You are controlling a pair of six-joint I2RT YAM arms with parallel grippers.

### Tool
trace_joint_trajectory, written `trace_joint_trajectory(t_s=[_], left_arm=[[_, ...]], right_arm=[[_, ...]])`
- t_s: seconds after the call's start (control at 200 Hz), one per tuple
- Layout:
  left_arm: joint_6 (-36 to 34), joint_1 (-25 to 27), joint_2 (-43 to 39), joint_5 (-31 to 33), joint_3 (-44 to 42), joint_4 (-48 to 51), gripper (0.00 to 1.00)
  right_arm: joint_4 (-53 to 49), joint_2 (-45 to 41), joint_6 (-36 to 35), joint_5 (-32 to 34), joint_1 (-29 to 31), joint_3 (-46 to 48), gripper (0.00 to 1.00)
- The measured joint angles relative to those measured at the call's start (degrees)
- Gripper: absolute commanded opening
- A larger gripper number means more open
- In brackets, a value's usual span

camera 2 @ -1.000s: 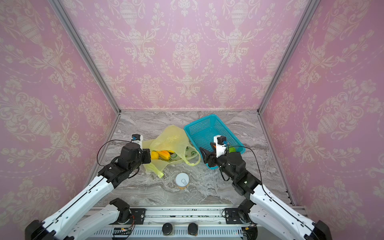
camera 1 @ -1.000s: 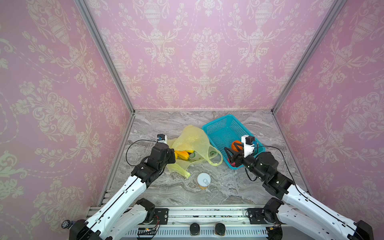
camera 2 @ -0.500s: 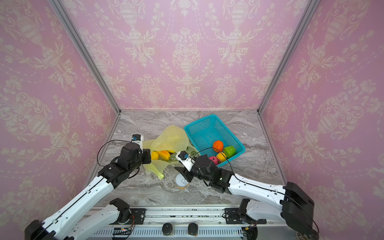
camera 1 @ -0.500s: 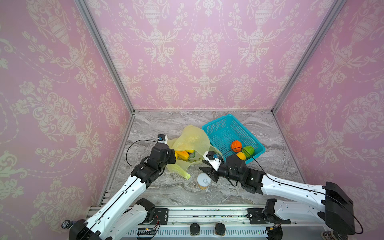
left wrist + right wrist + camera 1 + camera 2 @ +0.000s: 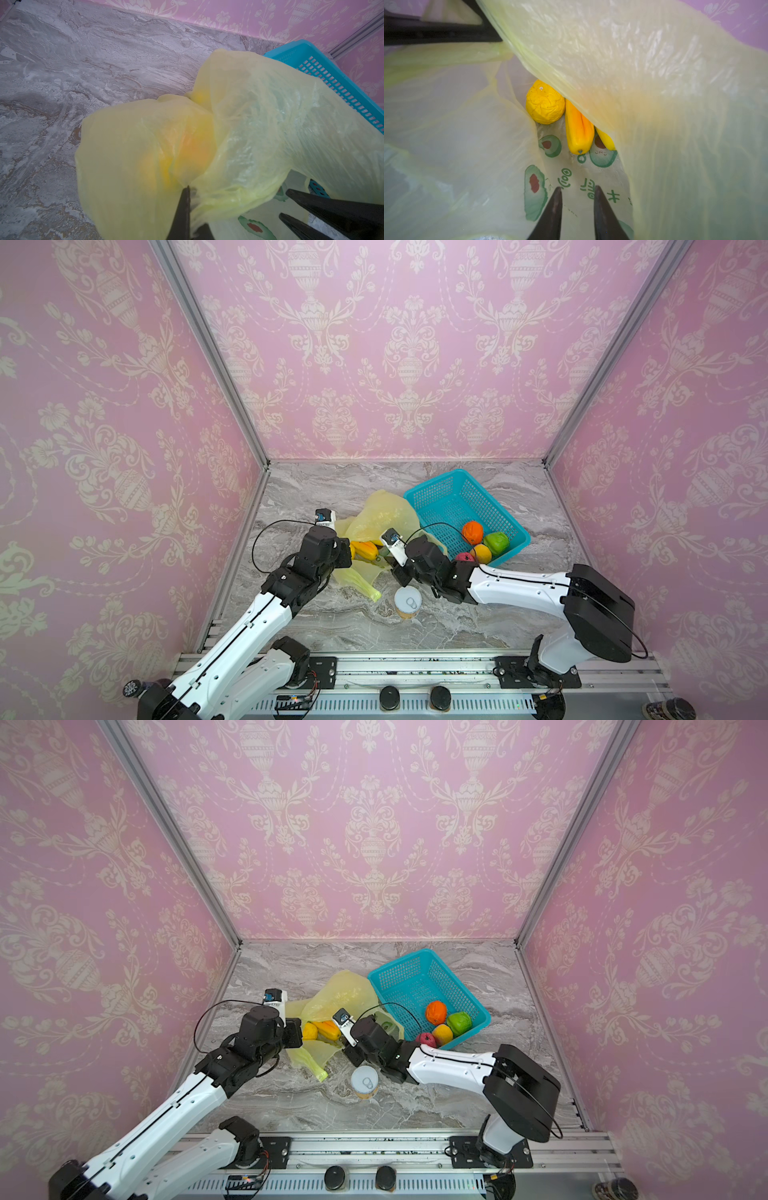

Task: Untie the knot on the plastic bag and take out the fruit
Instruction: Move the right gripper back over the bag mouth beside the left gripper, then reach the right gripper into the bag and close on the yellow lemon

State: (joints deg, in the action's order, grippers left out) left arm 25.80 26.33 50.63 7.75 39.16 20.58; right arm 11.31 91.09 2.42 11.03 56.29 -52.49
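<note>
The pale-yellow plastic bag [image 5: 386, 514] [image 5: 345, 990] lies left of the basket with its mouth open. The knot is out of view. My left gripper [image 5: 348, 551] [image 5: 188, 188] is shut on the bag's upper film and holds it up. My right gripper [image 5: 390, 563] [image 5: 577, 188] is inside the mouth, open by a narrow gap, with nothing between its fingers. Just ahead of it lie fruit: a yellow lemon [image 5: 545, 102], a yellow-orange oblong piece [image 5: 578, 128] and another yellow piece [image 5: 605, 139]. An orange [image 5: 473, 532], a green [image 5: 496, 542], a yellow-orange [image 5: 481, 552] and a pink-red fruit [image 5: 464, 558] sit in the basket.
The turquoise perforated basket [image 5: 449, 497] stands at the back right, touching the bag. A white-lidded can [image 5: 408, 602] stands upright just in front of my right wrist. A loose yellow handle strip [image 5: 365, 589] trails from the bag toward the can. Pink walls enclose the marble tabletop.
My right arm swung left from the basket into the bag's mouth, its jaws narrowing on the way. An orange fruit stayed in the basket. My left gripper kept its hold.
</note>
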Motion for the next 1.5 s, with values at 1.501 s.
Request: trace_joint_trajectory(t_s=[1.501], left_arm=[[-6.78,0.00,6.16,-14.25,22.34,28.87,0.00]], right_arm=[[9.84,6.71,4.28,-6.58,0.68,-1.66,0.64]])
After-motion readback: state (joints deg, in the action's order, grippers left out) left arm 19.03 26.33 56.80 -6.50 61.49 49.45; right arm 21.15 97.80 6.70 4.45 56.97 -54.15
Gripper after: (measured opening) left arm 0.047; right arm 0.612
